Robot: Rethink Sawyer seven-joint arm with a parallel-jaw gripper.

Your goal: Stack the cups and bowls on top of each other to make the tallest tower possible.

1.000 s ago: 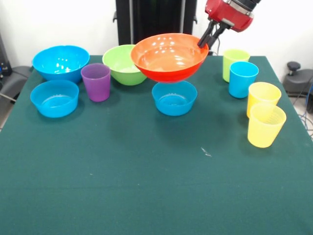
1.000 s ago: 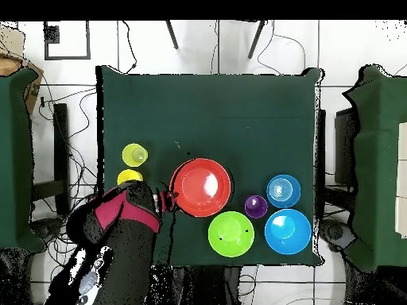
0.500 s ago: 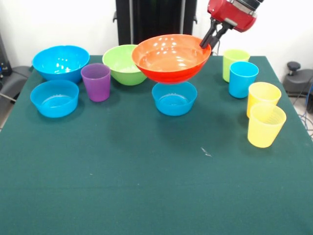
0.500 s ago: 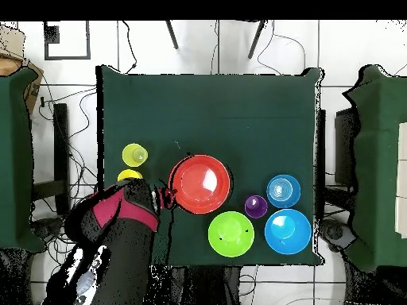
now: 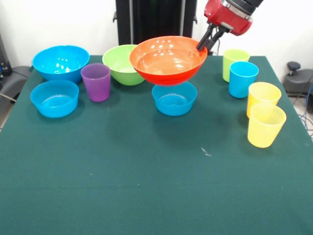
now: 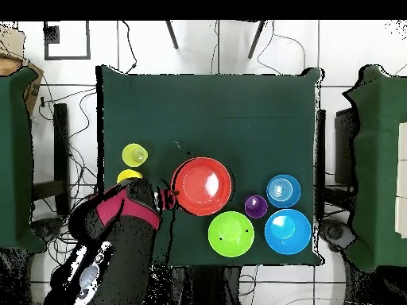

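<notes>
Front view: the gripper [image 5: 201, 45] reaches down from the upper right of the frame and its dark fingers pinch the right rim of the wide orange bowl [image 5: 167, 59], which hangs tilted in the air at upper centre. Directly under it on the green table [image 5: 146, 186] sits a small blue bowl [image 5: 174, 98]; whether the two touch cannot be told. Behind the orange bowl, to its left, is the lime green bowl [image 5: 122, 63]. The purple cup [image 5: 96, 82] stands left of centre, with the large blue bowl [image 5: 61, 62] at the upper left and a second small blue bowl [image 5: 54, 98] below it. At the right stand the lime green cup [image 5: 234, 62], the blue cup [image 5: 242, 79] just in front of it, and two yellow cups [image 5: 264, 119], one before the other.

Overhead view: the orange bowl [image 6: 202, 186] covers the small blue bowl beneath it entirely. The red and black arm [image 6: 111, 238] fills the lower left and hides the green and blue cups; only the yellow cups [image 6: 133, 156] show, one partly covered. The gripper [image 6: 168, 198] meets the bowl's left rim. The lime green bowl [image 6: 230, 233] lies at lower centre, the purple cup [image 6: 255, 206] right of it, then the small blue bowl [image 6: 283, 191] above the large blue bowl [image 6: 288, 231].
</notes>
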